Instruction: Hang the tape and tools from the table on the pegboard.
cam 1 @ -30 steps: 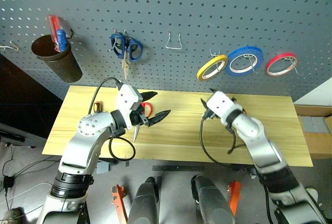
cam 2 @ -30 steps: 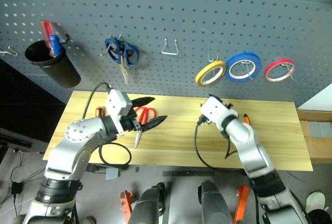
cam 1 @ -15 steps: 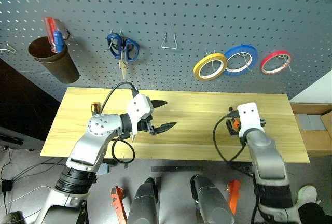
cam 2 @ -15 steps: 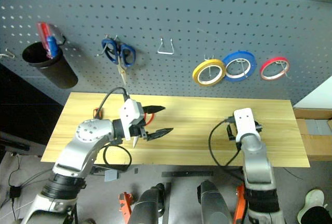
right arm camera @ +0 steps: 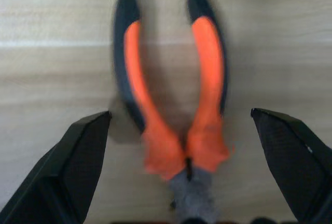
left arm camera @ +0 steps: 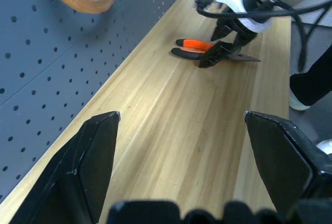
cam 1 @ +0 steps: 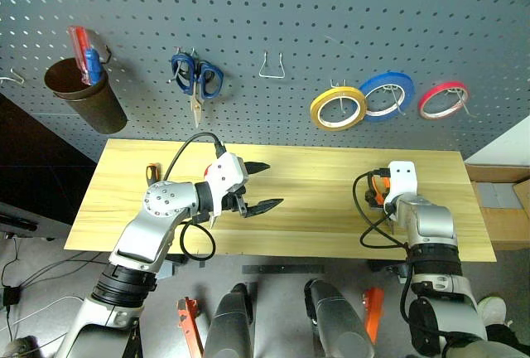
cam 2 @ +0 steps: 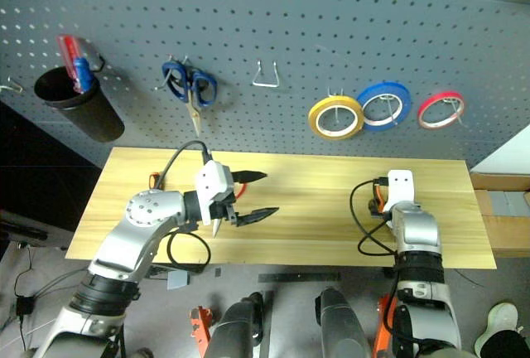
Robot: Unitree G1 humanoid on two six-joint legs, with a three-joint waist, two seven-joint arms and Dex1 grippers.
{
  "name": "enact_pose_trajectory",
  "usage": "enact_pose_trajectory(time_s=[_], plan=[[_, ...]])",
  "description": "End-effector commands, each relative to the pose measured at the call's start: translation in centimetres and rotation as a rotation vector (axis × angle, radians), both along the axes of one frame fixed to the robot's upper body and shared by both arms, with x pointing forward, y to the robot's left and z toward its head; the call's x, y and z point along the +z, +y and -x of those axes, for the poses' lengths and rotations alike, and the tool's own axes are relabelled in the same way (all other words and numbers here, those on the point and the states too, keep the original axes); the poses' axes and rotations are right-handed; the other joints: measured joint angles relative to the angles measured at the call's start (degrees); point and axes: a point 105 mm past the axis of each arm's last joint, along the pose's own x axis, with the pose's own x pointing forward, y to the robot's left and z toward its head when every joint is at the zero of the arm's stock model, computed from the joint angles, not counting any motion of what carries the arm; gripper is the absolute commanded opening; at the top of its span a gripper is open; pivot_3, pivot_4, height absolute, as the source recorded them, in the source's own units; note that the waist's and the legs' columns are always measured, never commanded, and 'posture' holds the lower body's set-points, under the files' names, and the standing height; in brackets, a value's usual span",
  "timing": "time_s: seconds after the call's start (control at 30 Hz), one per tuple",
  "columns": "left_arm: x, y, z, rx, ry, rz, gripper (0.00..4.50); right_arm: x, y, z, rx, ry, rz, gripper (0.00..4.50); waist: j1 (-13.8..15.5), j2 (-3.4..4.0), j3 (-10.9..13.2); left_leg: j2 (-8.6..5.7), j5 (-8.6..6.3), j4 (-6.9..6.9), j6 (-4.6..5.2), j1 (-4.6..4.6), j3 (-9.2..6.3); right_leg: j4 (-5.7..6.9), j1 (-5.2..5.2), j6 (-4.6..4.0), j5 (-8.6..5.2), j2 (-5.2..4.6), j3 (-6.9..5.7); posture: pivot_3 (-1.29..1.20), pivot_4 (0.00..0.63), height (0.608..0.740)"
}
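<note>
Dark grey pegboard (cam 1: pixel 331 10) forms the backdrop above a light wooden table (cam 1: pixel 315 209). Three rings of tape hang on it in a row: the yellow tape (cam 1: pixel 338 108), one blue roll (cam 1: pixel 389 94) and one red roll (cam 1: pixel 443 100). One pair of blue-handled scissors (cam 1: pixel 197 80) hangs at about 11 o'clock from the table's centre, one bare metal hook (cam 1: pixel 274 66) at 12 o'clock, and one dark cup (cam 1: pixel 87 97) holding red and blue screwdrivers (cam 1: pixel 87 51) at 10 o'clock. One pair of orange-and-black pliers (right arm camera: pixel 174 115) lies flat on the table near its right end, partly hidden in the head views by the right gripper (left arm camera: pixel 225 45). That gripper stands wide open and empty over the pliers, its fingers (right arm camera: pixel 62 177) splayed either side of the handles, not touching them. The left gripper (cam 1: pixel 261 186) hovers wide open and empty over the table's left half, with the pliers well apart at its 3 o'clock. A small orange-and-black handle tip (cam 1: pixel 151 172) shows at 9 o'clock behind the left arm.
</note>
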Motion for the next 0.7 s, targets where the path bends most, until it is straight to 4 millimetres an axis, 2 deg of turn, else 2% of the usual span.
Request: enact_pose_trajectory(time_s=[0.03, 0.2, 0.3, 0.43, 0.6, 0.7], plan=[[0.5, 0.0, 0.2, -0.009, -0.036, 0.001, 4.14, -1.6, -0.4, 0.4, -0.009, 0.060, -0.025, 4.48, -0.1, -0.01, 0.0, 0.00, 0.00, 0.00, 0.00, 0.00, -0.01, 0.01, 0.00, -0.01, 0.01, 0.01, -0.01, -0.14, 0.312, 0.740], [0.4, -0.1, 0.2, -0.009, -0.036, 0.000, 4.14, -2.0, -0.2, 0.2, -0.029, 0.113, -0.113, 4.48, -0.4, -0.04, 0.0, 0.02, 0.00, 0.03, 0.00, 0.04, -0.02, 0.01, 0.07, 0.03, 0.06, 0.04, 0.00, -0.14, 0.309, 0.740], [0.4, -0.1, 0.2, -0.008, -0.038, 0.001, 4.14, -2.1, 0.1, 0.2, -0.033, 0.146, -0.164, 3.86, -0.7, -0.03, 0.0, 0.02, 0.01, 0.04, 0.00, 0.06, -0.02, 0.01, 0.08, 0.03, 0.08, 0.04, 0.01, -0.15, 0.306, 0.740], [0.3, -0.2, 0.2, -0.007, -0.037, 0.003, 4.14, -2.0, 0.5, 0.2, -0.029, 0.161, -0.183, 2.53, -0.8, -0.06, 0.0, 0.04, 0.00, 0.03, 0.00, 0.05, -0.03, -0.01, 0.08, 0.03, 0.08, 0.05, -0.01, -0.15, 0.302, 0.740], [0.4, 0.4, 0.0, 0.039, -0.017, 0.032, 4.14, -1.1, 1.6, -0.1, -0.003, 0.111, -0.177, 2.47, -0.9, -0.06, 0.0, 0.04, 0.00, 0.01, 0.00, 0.05, -0.03, -0.01, 0.08, 0.03, 0.08, 0.05, 0.00, -0.15, 0.301, 0.740], [0.5, 1.7, -0.3, 0.102, -0.001, 0.058, 4.14, 1.8, 2.6, -0.2, 0.051, -0.017, -0.121, 2.47, -0.9, -0.05, 0.0, 0.06, 0.00, -0.01, 0.00, 0.04, -0.04, -0.01, 0.07, 0.03, 0.08, 0.05, -0.01, -0.14, 0.303, 0.740]])
